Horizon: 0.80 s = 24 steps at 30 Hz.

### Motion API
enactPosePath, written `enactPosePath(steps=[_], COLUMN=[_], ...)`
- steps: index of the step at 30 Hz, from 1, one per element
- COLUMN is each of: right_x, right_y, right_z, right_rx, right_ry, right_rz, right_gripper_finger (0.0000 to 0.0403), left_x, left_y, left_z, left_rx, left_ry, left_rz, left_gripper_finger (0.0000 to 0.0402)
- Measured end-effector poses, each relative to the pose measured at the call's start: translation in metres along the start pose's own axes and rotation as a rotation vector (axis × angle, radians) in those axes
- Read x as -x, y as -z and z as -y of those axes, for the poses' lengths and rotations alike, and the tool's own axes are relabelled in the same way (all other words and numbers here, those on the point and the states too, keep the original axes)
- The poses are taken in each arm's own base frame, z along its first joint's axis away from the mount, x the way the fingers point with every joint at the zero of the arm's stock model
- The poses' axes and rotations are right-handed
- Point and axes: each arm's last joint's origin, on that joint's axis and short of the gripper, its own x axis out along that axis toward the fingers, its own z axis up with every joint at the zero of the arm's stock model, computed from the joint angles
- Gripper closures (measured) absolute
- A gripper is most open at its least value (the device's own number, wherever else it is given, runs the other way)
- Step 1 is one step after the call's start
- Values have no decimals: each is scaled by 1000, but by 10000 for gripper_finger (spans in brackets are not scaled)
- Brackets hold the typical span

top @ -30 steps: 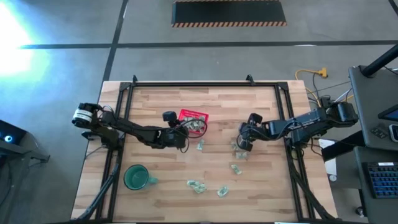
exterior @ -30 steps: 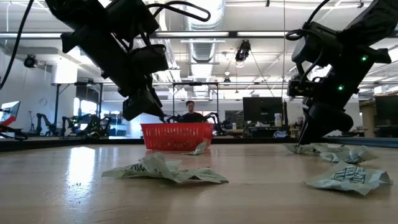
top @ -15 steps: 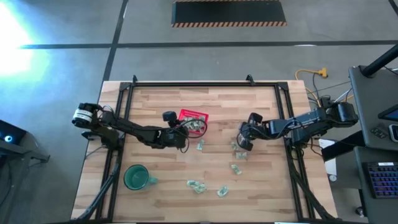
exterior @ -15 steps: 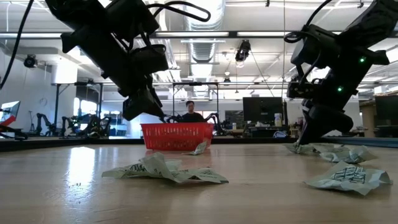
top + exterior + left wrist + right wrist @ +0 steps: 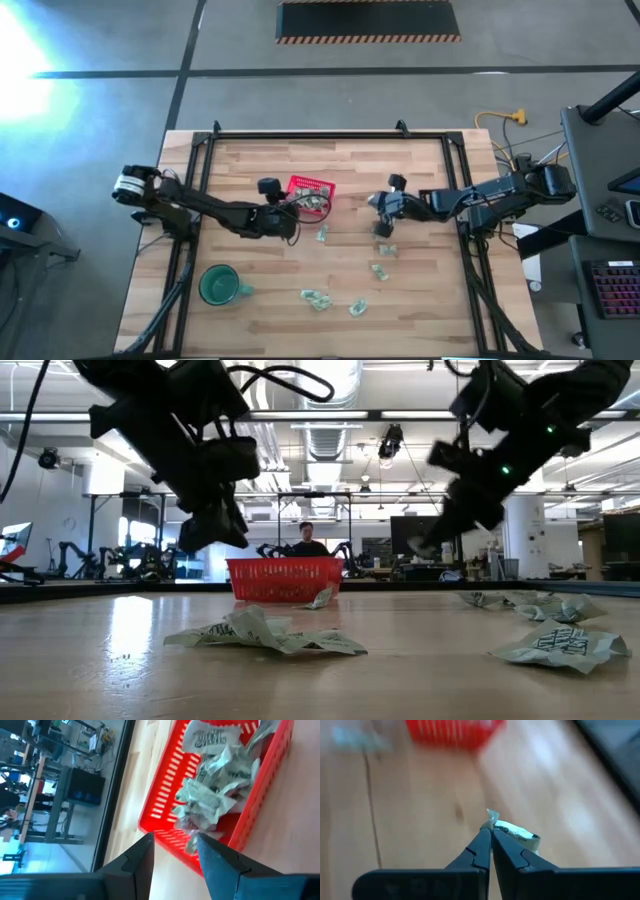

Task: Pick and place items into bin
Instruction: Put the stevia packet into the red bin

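From my overhead feed the table [image 5: 420,290] is evenly lit, while a strong white glare burns out the floor at the upper left corner. At table height I look into bright ceiling strip lights, so both arms read as near silhouettes, and the nearest crumpled wrapped piece [image 5: 262,634] sits a little soft. My left wrist camera is sharp on the red basket [image 5: 165,802], but the room beyond it washes pale. The right wrist feed is the poorest: the basket [image 5: 454,731] is smeared, possibly by motion, and the wood grain blurs, with only the fingertips [image 5: 481,840] crisp.
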Motion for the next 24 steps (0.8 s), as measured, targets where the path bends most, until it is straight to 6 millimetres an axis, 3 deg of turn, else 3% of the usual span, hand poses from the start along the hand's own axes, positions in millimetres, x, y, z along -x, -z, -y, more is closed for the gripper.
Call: enactPosePath(steps=[6,10,24], right_x=[1,-3,-76], right_y=[-33,-47,-77], right_z=[-3,-4,-17], right_rx=[0,10,10], right_ry=[-75,-102,-77], right_rz=[330,434,334], right_gripper_finger=[394,394,394], left_x=[10,21,62], left_y=[3,6,13], left_z=[-11,-22,-39], left_rx=[36,102,209], left_ry=[2,7,261], left_rz=[-13,-10,115], left_gripper_finger=[269,269,269])
